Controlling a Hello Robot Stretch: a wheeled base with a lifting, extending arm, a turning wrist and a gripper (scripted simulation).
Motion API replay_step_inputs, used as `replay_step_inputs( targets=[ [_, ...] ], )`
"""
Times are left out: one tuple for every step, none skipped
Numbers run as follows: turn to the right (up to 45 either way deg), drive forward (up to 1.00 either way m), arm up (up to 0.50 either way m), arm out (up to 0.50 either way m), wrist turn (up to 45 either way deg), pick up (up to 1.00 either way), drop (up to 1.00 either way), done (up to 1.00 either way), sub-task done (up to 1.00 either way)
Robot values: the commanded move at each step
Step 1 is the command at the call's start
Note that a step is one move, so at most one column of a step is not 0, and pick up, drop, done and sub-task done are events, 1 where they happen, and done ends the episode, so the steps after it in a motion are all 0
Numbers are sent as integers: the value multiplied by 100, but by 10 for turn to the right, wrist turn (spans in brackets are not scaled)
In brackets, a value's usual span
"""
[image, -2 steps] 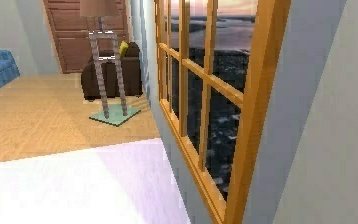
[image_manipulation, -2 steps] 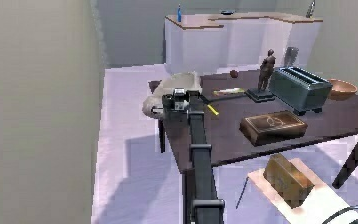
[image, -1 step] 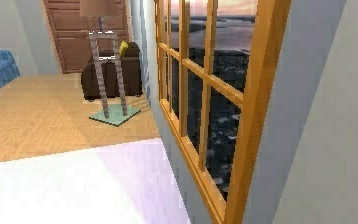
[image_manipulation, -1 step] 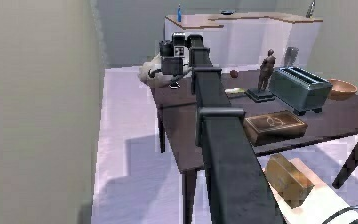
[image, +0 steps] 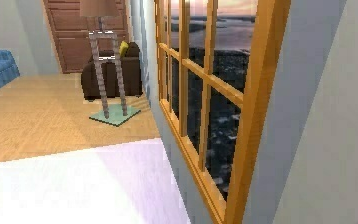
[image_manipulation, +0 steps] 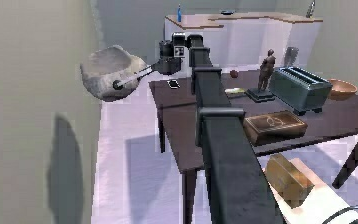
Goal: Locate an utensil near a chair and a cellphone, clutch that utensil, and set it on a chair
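My gripper (image_manipulation: 139,72) shows at the far end of the dark arm (image_manipulation: 222,140), left of the two white squares. A grey rounded thing (image_manipulation: 109,72), shaped like a pot or deep pan, hangs at the fingers, clear of floor and table, so the gripper holds it. Just right of it begins the dark wooden table (image_manipulation: 317,120), with a small flat dark thing like a cellphone (image_manipulation: 173,84) near its far left corner. A dark armchair (image: 133,72) with a yellow thing (image: 124,47) on it stands ahead in the forward view.
On the table stand a toaster (image_manipulation: 302,88), a dark statue (image_manipulation: 268,72), a bowl (image_manipulation: 343,90) and a shallow tray (image_manipulation: 274,125). A brown box sits below, on the pale seat of a chair. A wooden-framed window (image: 212,90) runs along the forward view's right; a metal stand (image: 109,80) fronts the armchair.
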Motion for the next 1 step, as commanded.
replay_step_inputs(
  targets=[
    [0, 0, 0, 0, -450, 0, 0, 0, 0]
  ],
)
